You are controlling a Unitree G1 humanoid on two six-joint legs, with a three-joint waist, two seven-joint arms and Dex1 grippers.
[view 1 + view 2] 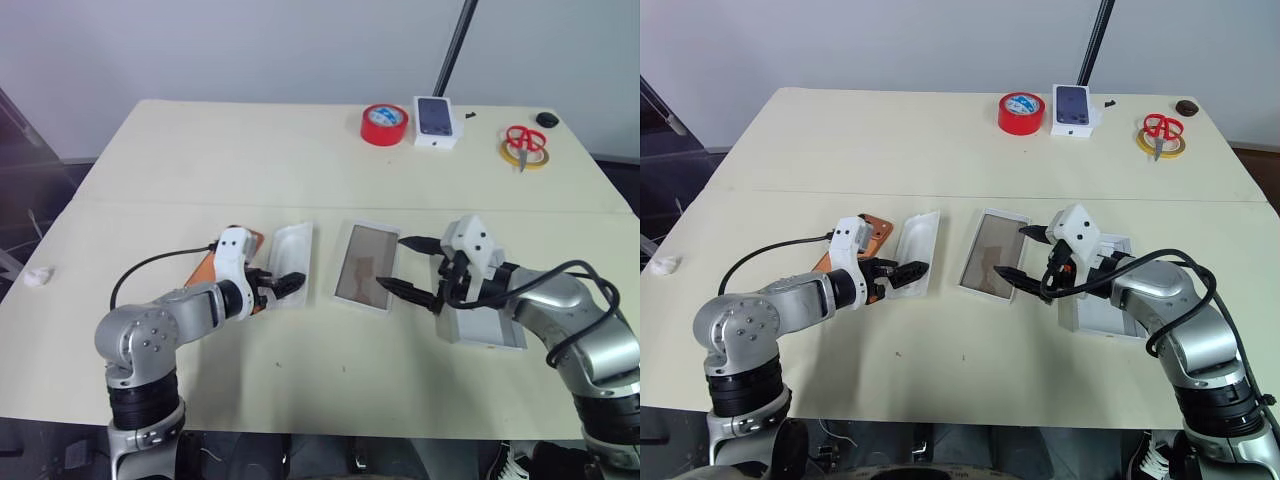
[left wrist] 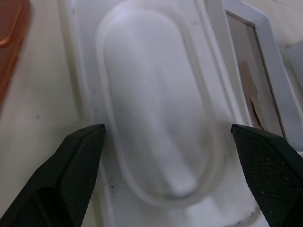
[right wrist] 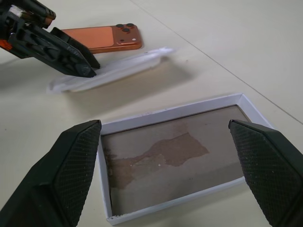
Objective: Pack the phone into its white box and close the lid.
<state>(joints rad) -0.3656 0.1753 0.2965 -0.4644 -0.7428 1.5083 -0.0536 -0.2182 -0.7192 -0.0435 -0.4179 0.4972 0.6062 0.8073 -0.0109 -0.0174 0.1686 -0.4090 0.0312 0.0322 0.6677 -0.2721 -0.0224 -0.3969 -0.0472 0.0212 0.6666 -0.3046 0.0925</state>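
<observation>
My left claw (image 1: pixel 290 283) holds the insert (image 1: pixel 290 255) tilted up, the phone (image 1: pixel 862 240) at its nine o'clock; this grip isn't on the phone. Right claw (image 1: pixel 405 268) open over the box (image 1: pixel 366 267).

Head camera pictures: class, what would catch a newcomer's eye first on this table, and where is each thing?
The open white box with its brownish floor lies mid-table, and the right end effector hangs open at its near right edge. To the robot's left, the left end effector holds the white insert, with the orange phone lying just left of it. At the far edge, a red tape roll stands out.
</observation>
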